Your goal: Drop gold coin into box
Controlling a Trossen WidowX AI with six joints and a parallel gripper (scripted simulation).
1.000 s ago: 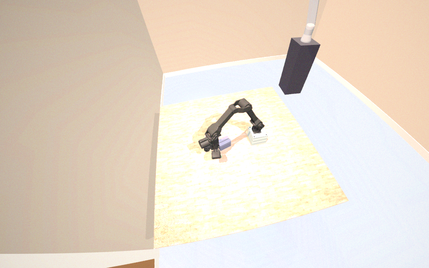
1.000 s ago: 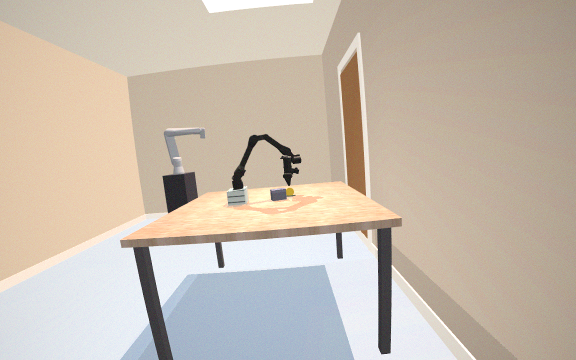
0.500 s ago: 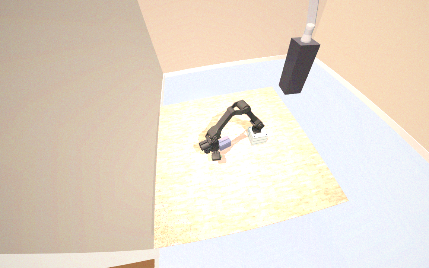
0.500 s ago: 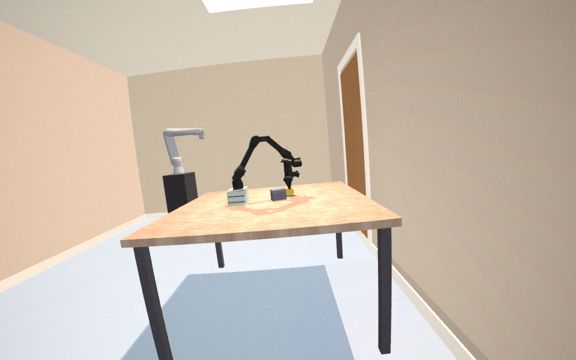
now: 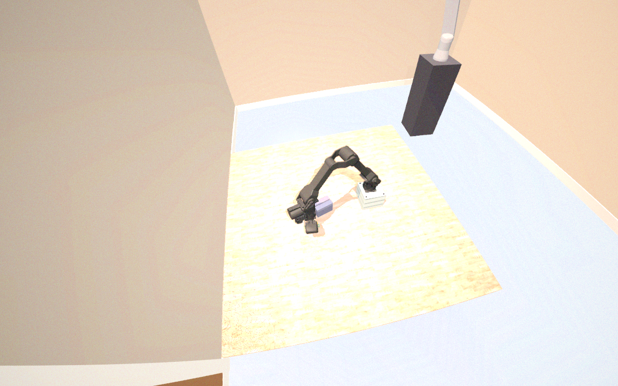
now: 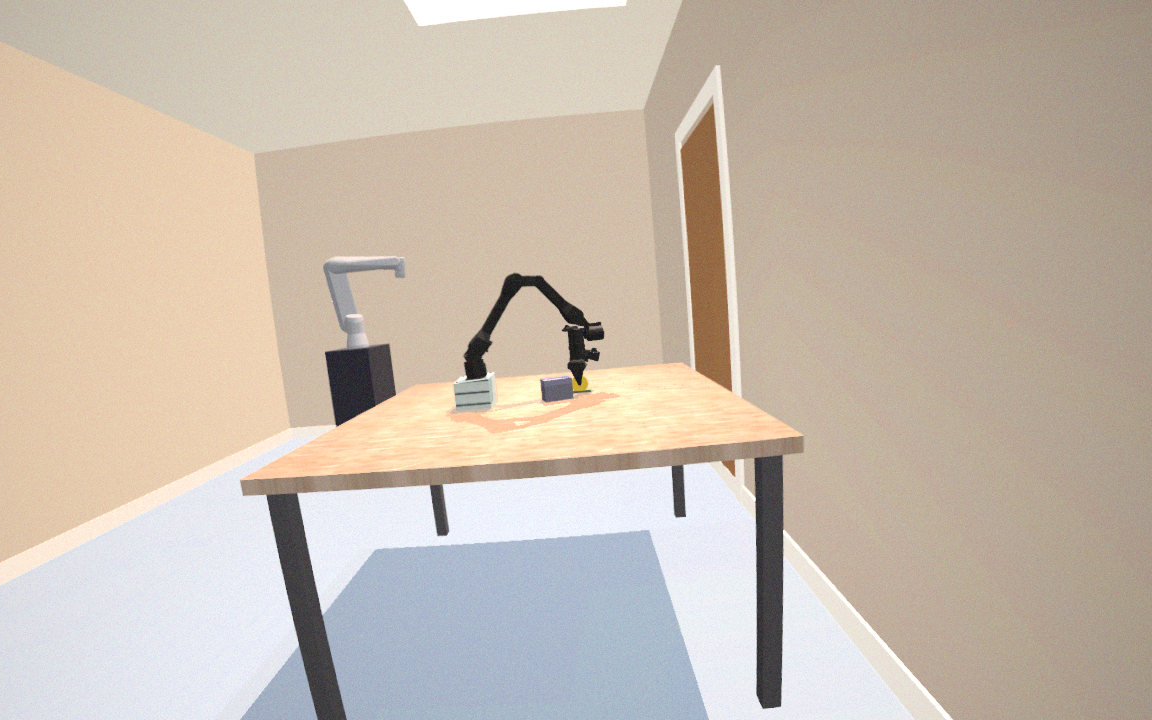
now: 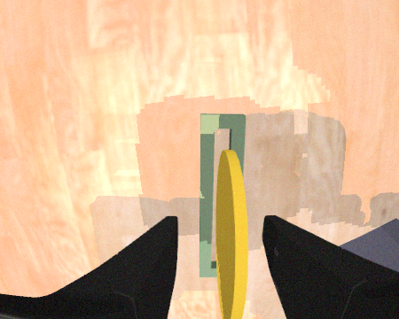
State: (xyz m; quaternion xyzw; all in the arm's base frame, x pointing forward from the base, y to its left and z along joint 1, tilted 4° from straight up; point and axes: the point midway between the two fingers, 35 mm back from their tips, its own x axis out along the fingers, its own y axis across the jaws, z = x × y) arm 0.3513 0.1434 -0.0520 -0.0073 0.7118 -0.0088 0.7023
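Note:
The gold coin (image 6: 584, 385) (image 7: 239, 248) stands on edge in the green holder (image 7: 207, 177), its long side running up and down in the wrist view. My gripper (image 6: 578, 382) (image 7: 221, 227) is open and points down over the holder. Its fingers are on either side of the coin, with a gap on both sides and no contact seen. The coin's lower end is cut off by the wrist view's edge. The closed grey-purple box (image 5: 324, 207) (image 6: 556, 389) (image 7: 386, 245) stands close by, beyond the right finger in the wrist view. In the top view the arm hides the coin.
The arm's base stands on a pale slatted block (image 5: 372, 199) (image 6: 474, 394) on the wooden table (image 5: 350, 288) (image 6: 517, 456), with the box between it and the gripper. A second, light grey arm (image 6: 343, 291) on a dark pedestal (image 5: 429, 96) (image 6: 361, 380) stands beyond the table.

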